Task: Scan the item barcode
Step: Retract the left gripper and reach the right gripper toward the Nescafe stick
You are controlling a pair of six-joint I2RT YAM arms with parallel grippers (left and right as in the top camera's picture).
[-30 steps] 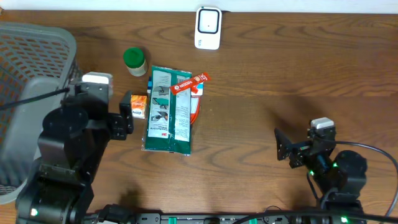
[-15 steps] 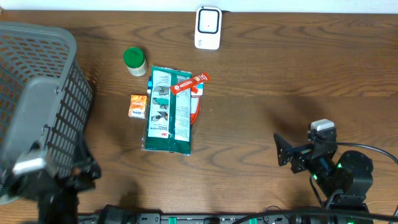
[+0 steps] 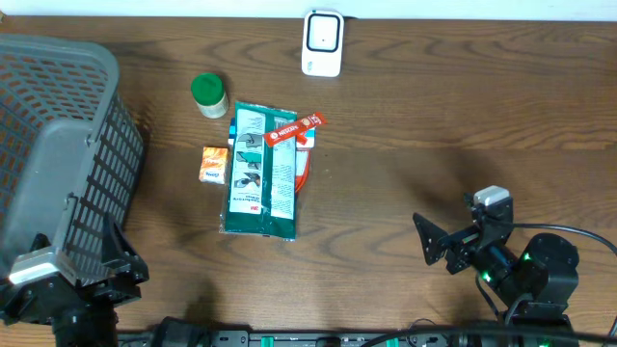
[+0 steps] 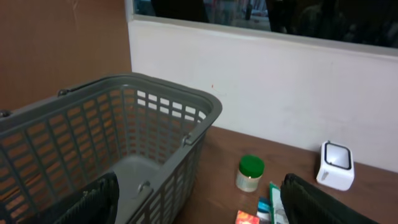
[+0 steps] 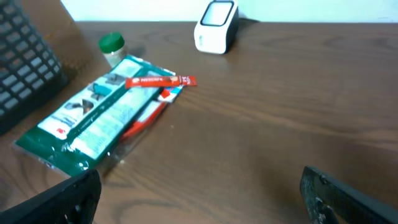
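The white barcode scanner [image 3: 322, 42] [image 4: 336, 165] [image 5: 216, 25] stands at the table's far edge. Loose items lie left of centre: a green packet [image 3: 262, 170] [image 5: 99, 118] with a red stick pack [image 3: 294, 128] [image 5: 160, 81] on it, a small orange box [image 3: 214, 165] [image 4: 247, 217], and a green-lidded jar [image 3: 208, 95] [image 4: 250, 173] [image 5: 112, 46]. My left gripper [image 3: 82, 268] [image 4: 199, 205] hangs open and empty at the front left, by the basket's near right wall. Front right, my right gripper [image 3: 453, 229] [image 5: 199, 199] is wide open, empty, facing the items.
A large grey mesh basket [image 3: 58, 164] [image 4: 155, 124] fills the table's left side, with its corner also showing at the left of the right wrist view [image 5: 25, 56]. Bare wood lies between the items and the right gripper. A white wall runs behind the scanner.
My left arm has drawn back from beside the orange box to the front left corner, jaws a little wider. The orange box stays on the table. The right gripper has edged left.
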